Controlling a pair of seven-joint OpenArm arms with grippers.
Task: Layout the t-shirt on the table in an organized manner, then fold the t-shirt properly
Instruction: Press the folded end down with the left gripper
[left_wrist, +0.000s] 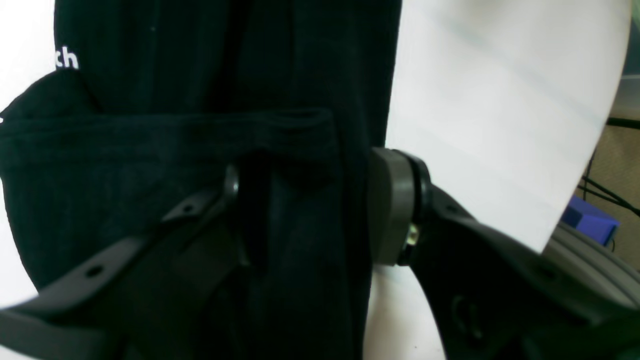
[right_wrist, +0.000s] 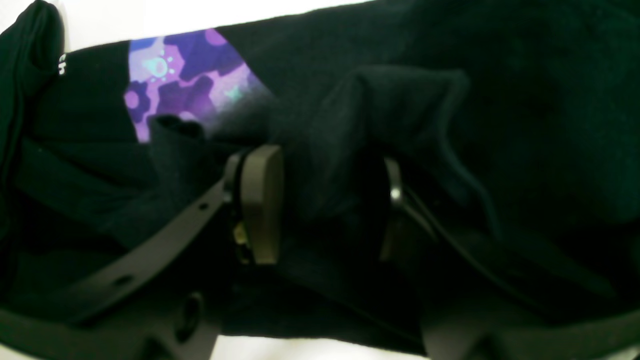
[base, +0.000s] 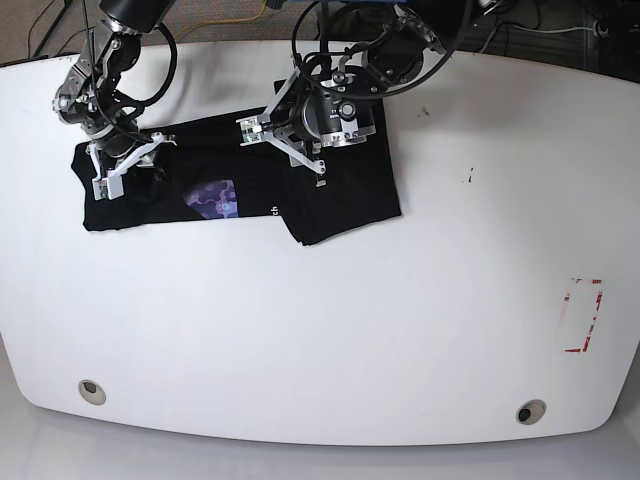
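Looking down from the base view, you had the t-shirt (base: 340, 195) lying partly folded on the far left portion of the table (base: 330, 340), with a purple print patch (base: 213, 197) exposed between the two arms. Your left gripper (left_wrist: 305, 210) hung part open above the black cloth; the grey pad (left_wrist: 392, 207) was in plain view, while the opposite finger (left_wrist: 150, 240) mostly blended into the dark cloth below, so its contact face could not be made out. Your right gripper (right_wrist: 325, 200) likewise hung part open over the shirt, with its tan pad (right_wrist: 262, 202) in view and a second finger (right_wrist: 395, 200) that was largely hidden in shadow. White lettering (left_wrist: 67, 59) near the shirt's edge was cut off, leaving only two letters legible. The right wrist view was blurred and dark, so seams and the collar could not be told apart there. A red-outlined mark (base: 583, 318) and two grommet holes (base: 91, 391) sat well apart from the shirt.
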